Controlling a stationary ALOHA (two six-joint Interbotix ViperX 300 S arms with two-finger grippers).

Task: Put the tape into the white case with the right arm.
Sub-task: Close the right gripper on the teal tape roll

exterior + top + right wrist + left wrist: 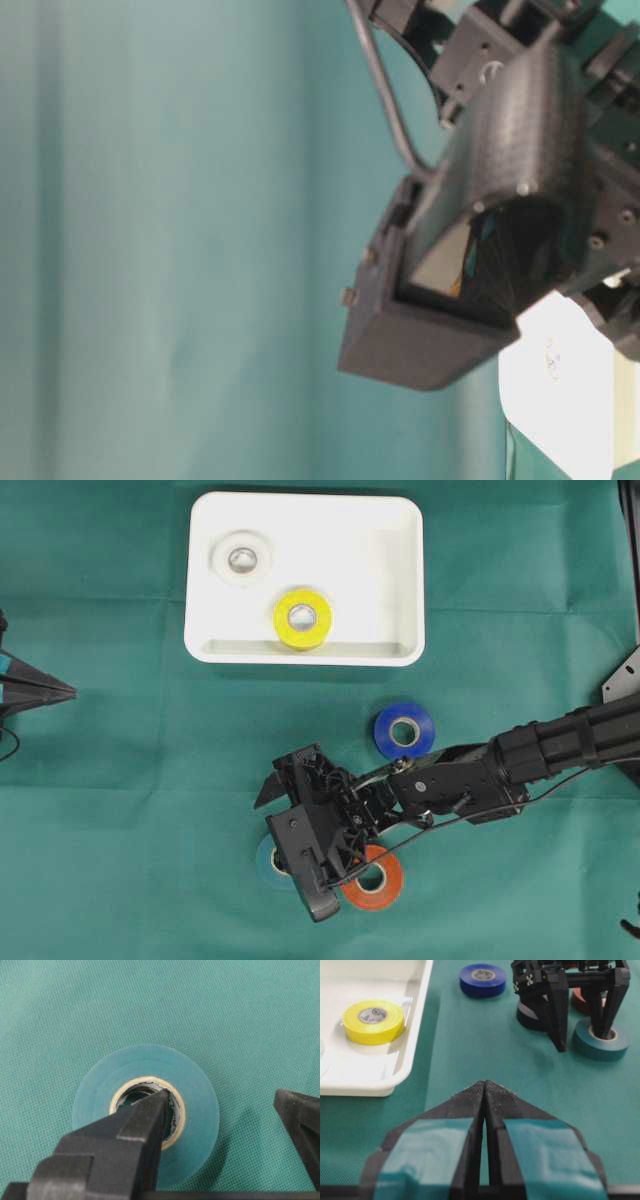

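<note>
Our right gripper [227,1125] stands with jaws apart, one finger [150,1115] down in the core of the teal tape [146,1114], the other outside its rim. We see the white case [305,577] well apart, holding a yellow roll [303,618]. Left gripper [485,1091] jaws are together.

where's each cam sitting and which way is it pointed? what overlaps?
Overhead: above, looking down on white case, right gripper.
Table-level: low, blocked by a blurred black gripper housing.
Left wrist: on left arm, looking across cloth past shut left gripper to yellow tape.
Right wrist: on right arm, looking down; one of the fingers in teal tape core.
Shared: overhead, left wrist show blue tape.
</note>
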